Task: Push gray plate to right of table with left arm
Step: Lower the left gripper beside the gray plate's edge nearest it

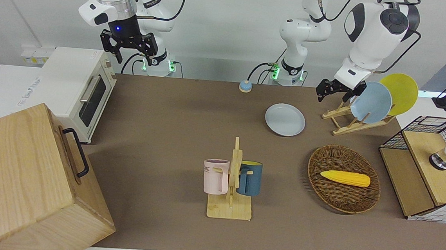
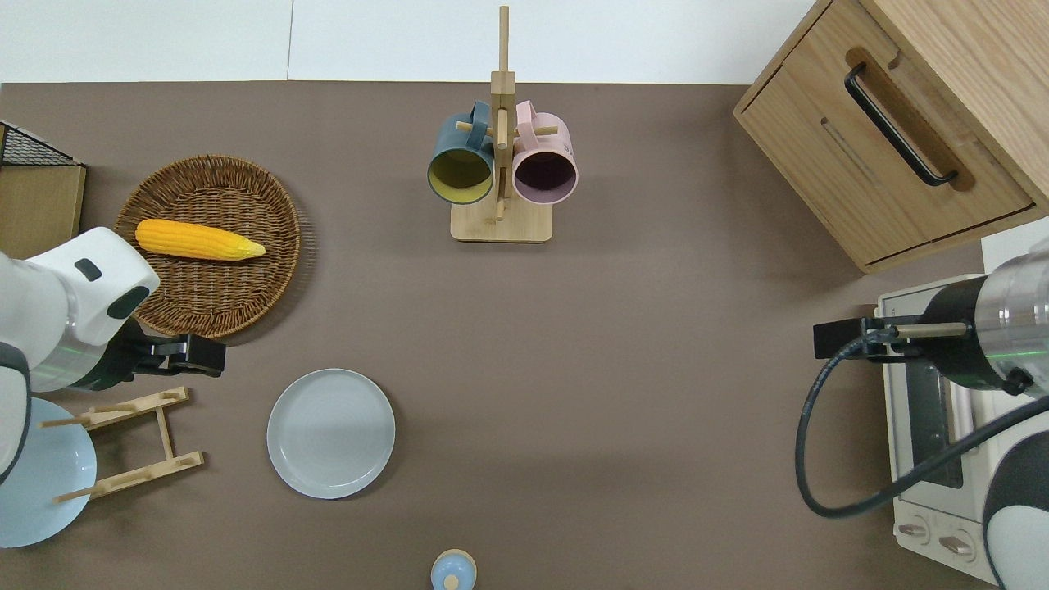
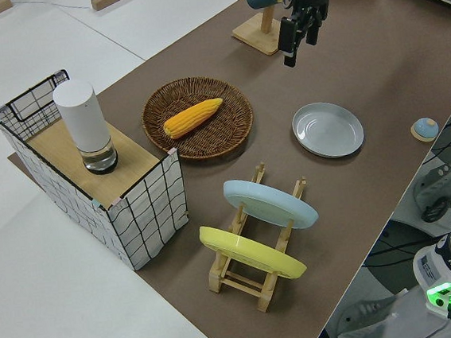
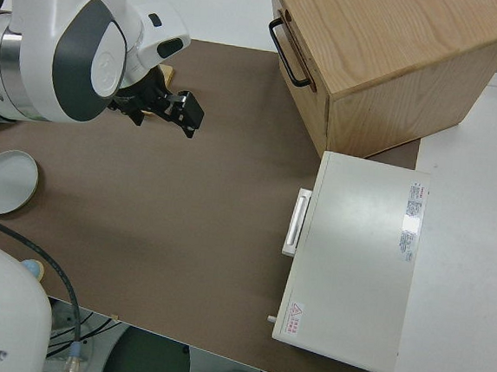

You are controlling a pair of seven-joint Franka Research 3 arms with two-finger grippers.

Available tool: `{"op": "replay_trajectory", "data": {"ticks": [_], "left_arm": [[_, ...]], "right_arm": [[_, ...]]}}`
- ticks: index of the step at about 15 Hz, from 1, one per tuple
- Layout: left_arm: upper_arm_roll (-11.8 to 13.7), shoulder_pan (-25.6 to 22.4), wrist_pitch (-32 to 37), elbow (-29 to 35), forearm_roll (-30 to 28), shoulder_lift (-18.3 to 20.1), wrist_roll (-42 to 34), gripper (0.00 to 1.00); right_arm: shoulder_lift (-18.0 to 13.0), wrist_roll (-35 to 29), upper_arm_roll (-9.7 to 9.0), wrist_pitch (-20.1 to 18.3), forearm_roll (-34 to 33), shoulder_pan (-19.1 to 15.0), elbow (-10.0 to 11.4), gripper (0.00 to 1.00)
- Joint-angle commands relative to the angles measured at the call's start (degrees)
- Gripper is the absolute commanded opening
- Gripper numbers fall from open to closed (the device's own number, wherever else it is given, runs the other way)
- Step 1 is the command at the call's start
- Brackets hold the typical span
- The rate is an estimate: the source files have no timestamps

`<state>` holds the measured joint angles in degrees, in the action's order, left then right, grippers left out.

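The gray plate (image 1: 285, 119) (image 2: 330, 433) (image 3: 328, 129) (image 4: 5, 181) lies flat on the brown table (image 1: 168, 117), toward the left arm's end and close to the robots' edge. My left gripper (image 1: 334, 92) (image 2: 205, 354) (image 3: 298, 38) hangs in the air, open and holding nothing. Seen from overhead, it is over the strip of table between the wicker basket and the wooden plate rack, apart from the gray plate. The right arm is parked with its gripper (image 1: 133, 56) (image 4: 183, 115) open.
A wicker basket (image 2: 246, 303) holds a corn cob (image 2: 199, 240). The wooden rack (image 2: 157, 405) carries a sky-blue plate (image 1: 370, 102) and a yellow plate (image 1: 402, 92). A mug stand (image 2: 500, 156), wooden cabinet (image 2: 901, 123), toaster oven (image 1: 84, 88), wire crate (image 1: 432, 167) and small blue knob (image 2: 453, 571) also stand here.
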<state>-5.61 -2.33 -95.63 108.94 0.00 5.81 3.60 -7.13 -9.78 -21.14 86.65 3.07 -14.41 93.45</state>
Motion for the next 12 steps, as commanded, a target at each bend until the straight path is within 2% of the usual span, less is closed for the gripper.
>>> {"op": "replay_trajectory", "data": {"ticks": [1, 4, 12], "left_arm": [[-0.5, -1.7, -6.4, 9.3, 0.5, 2.5, -0.8, 0.99], [-0.4, -1.7, -10.7, 15.2, 0.5, 4.4, -0.8, 0.99], [0.2, -2.3, -24.1, 32.2, -0.5, 4.7, -0.8, 0.99]], "right_arm": [[-1.6, -0.6, -0.83, 0.0, 1.2, -1.4, 1.6, 0.996], [-1.6, -0.6, -0.83, 0.0, 1.2, -1.4, 1.6, 0.996], [-1.6, -0.6, -0.83, 0.0, 1.2, -1.4, 1.6, 0.996]]}}
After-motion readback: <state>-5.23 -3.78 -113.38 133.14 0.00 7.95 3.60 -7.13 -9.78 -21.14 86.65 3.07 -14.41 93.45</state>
